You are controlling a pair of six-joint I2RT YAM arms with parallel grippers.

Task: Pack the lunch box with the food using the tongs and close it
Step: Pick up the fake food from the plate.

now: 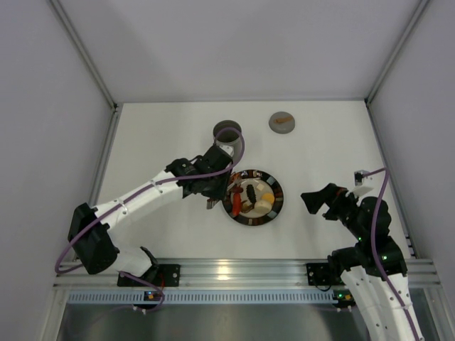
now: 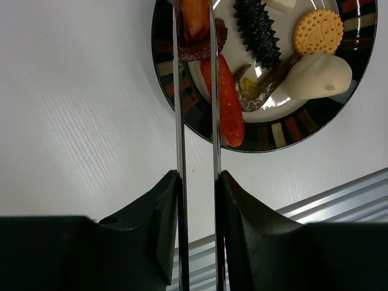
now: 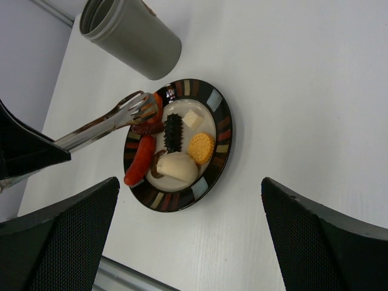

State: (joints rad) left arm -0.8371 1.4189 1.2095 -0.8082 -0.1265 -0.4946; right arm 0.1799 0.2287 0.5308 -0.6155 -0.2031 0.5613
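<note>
Where the slim shiny tongs (image 2: 180, 121) end, a glossy orange piece (image 2: 195, 17) sits.

No text, label, brand or number could be read in any of the views. Only an orange mark was seen on the flat grey lid (image 1: 282, 121), and it was too small for any lettering or sign to be made out.
</note>
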